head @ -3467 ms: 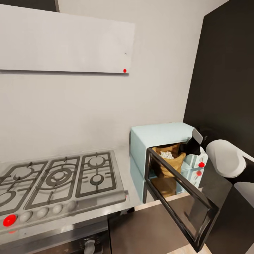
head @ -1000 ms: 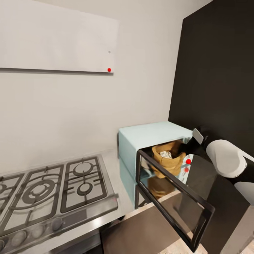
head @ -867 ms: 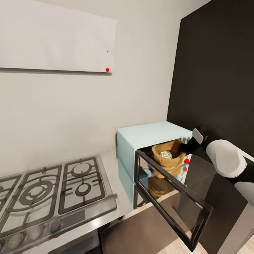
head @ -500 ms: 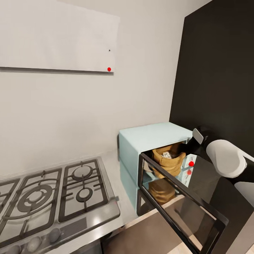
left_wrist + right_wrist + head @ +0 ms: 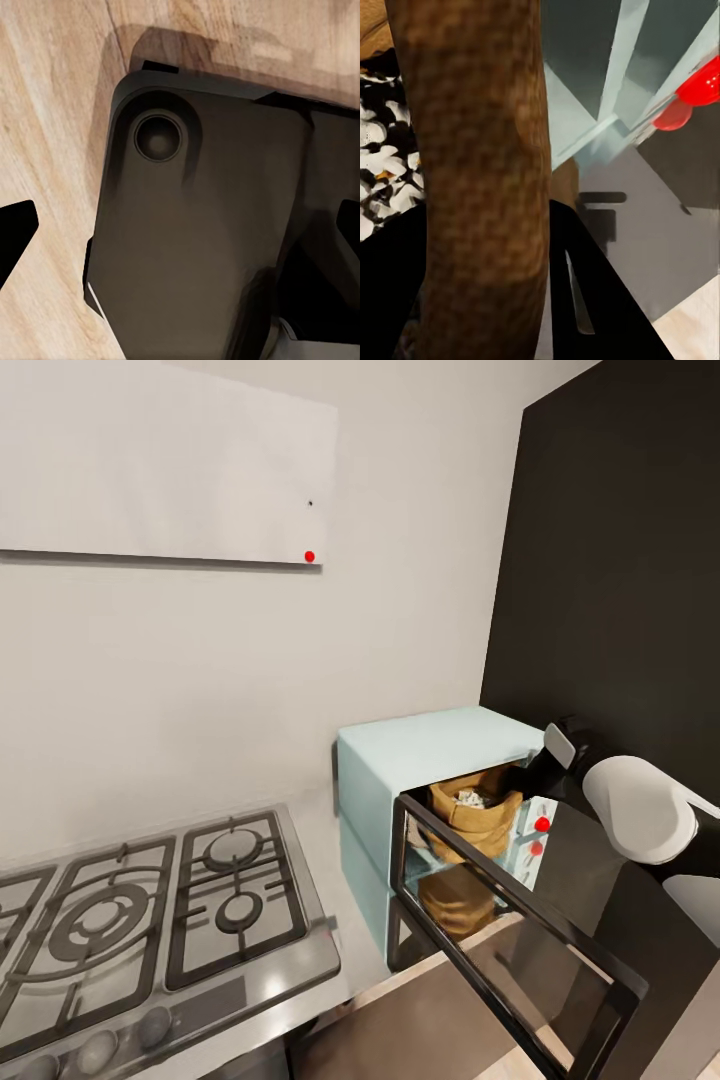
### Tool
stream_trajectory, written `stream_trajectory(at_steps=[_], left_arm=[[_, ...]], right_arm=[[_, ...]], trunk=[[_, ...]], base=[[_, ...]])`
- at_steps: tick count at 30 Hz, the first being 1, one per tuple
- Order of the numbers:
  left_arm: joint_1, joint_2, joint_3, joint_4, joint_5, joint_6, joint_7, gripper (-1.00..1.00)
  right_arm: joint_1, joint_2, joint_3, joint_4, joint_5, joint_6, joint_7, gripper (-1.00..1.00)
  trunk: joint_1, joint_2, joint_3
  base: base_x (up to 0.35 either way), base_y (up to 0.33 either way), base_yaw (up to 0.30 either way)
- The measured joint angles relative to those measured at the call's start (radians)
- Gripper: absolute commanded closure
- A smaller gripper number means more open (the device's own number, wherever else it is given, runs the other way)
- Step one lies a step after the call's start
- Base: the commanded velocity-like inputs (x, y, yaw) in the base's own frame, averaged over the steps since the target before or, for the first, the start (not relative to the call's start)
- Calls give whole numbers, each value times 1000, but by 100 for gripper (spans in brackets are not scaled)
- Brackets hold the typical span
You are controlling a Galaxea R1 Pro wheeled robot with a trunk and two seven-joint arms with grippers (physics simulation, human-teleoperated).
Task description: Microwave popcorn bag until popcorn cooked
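Burlap, coarse and tan-orange — that is what the popcorn bag (image 5: 472,815) is made of, so I judge it soft, light and easy to crush, with a wall that folds rather than resists. The rolled rim is the place to take it: thick enough to pinch, and it keeps the mouth up so nothing spills. In my right wrist view the rim (image 5: 484,172) runs from top to bottom between my fingers (image 5: 592,300), one dark finger on each side of the cloth, so my right gripper (image 5: 491,300) reads as clamped on that rim. The popcorn (image 5: 382,169) lies heaped inside, whitish with dark gaps.

From the head view the sack sits squat and upright within the mouth of the pale mint microwave (image 5: 425,750), whose dark glass door (image 5: 510,935) stands wide open — red indicator dots (image 5: 541,824) just beside it.

My left gripper (image 5: 180,225) looks down at a wooden floor; whether it is open I cannot tell.
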Motion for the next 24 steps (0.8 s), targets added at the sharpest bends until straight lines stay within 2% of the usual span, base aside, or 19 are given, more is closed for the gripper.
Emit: stream_trajectory(at_steps=[4,18,24], left_arm=[[0,0,0,0,1,0,0,-100],[0,0,0,0,1,0,0,-100],[0,0,0,0,1,0,0,-100]], right_arm=[[0,9,-3,16,-35,0,0,100],[6,8,-5,17,-33,0,-10,100],[28,6,-13,-5,-55,0,-10,100]], trunk=[[0,0,0],[0,0,0],[0,0,0]], base=[[0,0,0],[0,0,0],[0,0,0]])
